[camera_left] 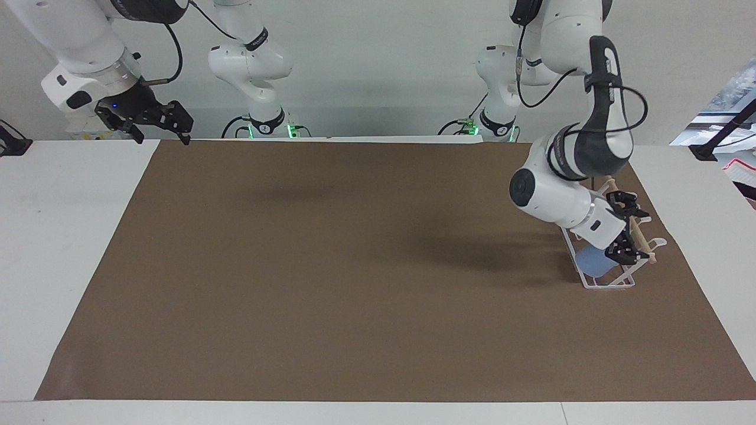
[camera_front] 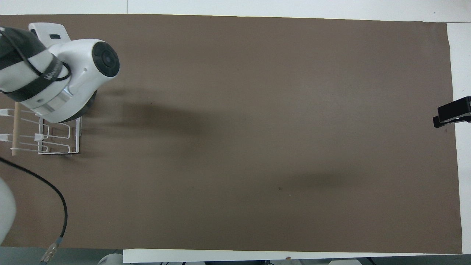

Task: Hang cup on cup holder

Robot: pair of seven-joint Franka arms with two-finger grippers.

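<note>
The light blue cup sits low inside the white wire cup holder, at its end farther from the robots. I cannot tell whether it is on a prong. My left gripper is open and empty, just above the cup and around the holder's wooden rod. In the overhead view the left arm's wrist hides the cup and the gripper, and only part of the cup holder shows. My right gripper is open and waits, raised over the right arm's end of the table; its tip shows in the overhead view.
A brown mat covers most of the white table. The cup holder stands on the mat at the left arm's end. The left arm's cable hangs over the mat near the robots.
</note>
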